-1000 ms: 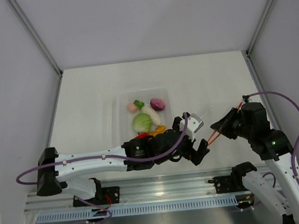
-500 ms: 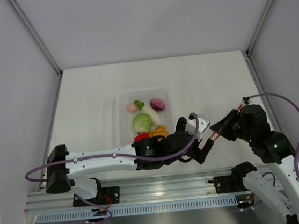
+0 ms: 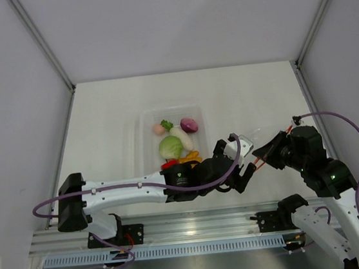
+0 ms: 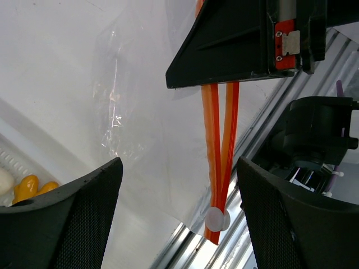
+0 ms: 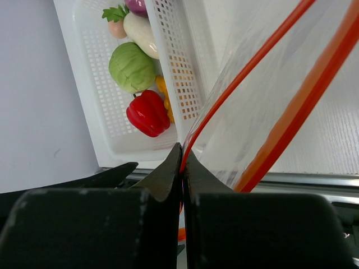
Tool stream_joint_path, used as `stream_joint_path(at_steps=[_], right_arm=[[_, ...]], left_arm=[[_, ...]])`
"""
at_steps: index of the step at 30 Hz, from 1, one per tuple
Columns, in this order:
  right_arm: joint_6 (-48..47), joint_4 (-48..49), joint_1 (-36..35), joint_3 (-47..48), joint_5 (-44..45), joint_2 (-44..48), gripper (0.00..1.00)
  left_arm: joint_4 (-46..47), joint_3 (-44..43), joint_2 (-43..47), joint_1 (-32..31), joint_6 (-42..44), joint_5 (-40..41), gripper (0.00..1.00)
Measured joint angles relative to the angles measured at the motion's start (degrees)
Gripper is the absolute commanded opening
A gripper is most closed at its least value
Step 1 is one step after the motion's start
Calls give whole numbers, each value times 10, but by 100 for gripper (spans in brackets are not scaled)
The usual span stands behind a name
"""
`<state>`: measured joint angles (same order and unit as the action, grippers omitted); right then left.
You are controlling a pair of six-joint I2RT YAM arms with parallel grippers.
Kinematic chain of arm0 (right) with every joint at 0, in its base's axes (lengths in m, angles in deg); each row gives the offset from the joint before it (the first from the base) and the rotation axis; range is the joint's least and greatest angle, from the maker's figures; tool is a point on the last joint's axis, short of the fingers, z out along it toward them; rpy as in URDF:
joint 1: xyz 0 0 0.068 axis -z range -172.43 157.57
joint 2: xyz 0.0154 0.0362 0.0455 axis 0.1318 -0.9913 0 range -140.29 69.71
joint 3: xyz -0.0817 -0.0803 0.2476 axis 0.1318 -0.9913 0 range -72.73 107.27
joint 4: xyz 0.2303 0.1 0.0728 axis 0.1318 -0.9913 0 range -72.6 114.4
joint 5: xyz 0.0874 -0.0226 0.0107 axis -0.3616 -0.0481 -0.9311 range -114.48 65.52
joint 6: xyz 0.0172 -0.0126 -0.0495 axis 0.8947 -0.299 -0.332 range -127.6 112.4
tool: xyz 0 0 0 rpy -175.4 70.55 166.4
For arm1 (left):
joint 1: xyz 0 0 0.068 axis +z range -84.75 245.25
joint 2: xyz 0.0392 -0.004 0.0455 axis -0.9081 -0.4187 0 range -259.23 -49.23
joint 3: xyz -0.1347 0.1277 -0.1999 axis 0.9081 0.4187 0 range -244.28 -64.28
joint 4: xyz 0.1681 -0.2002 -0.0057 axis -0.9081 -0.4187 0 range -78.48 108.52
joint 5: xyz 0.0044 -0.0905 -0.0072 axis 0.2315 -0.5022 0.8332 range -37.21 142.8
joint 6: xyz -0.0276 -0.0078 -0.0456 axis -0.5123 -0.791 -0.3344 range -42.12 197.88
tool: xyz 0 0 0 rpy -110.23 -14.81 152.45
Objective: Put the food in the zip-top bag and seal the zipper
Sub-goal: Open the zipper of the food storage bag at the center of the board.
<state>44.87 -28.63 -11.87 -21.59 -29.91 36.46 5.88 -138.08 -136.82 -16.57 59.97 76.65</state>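
The zip-top bag [image 3: 253, 140] hangs clear and floppy from my right gripper [image 3: 260, 156], which is shut on the zipper strip [image 5: 247, 64]. My left gripper [image 3: 247, 169] is open. In the left wrist view its fingers [image 4: 67, 218] stand either side of the hanging orange-red zipper [image 4: 220, 140] and its white slider [image 4: 216, 218], not touching them. The food lies in the tray: red bell pepper [image 5: 147, 112], green cabbage [image 5: 132, 67], white radish [image 5: 140, 31], purple onion [image 3: 189, 125], pink round piece [image 3: 159, 129], orange-yellow lumpy piece [image 3: 190, 155].
The rigid clear tray [image 3: 144, 122] sits mid-table, just left of the bag. The metal rail [image 3: 196, 223] runs along the near edge under both grippers. Grey walls close in the table's left, right and far sides.
My left gripper has shifted and dropped only slightly beside the right gripper, and its open jaws now flank the hanging zipper. The right gripper has barely moved.
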Motion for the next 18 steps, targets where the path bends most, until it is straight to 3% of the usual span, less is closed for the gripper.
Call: stream_joint_path(at_steps=[18], right_arm=[[0, -1, 0, 0, -2, 2, 0]], left_arm=[[12, -8, 0, 24, -6, -36, 81]])
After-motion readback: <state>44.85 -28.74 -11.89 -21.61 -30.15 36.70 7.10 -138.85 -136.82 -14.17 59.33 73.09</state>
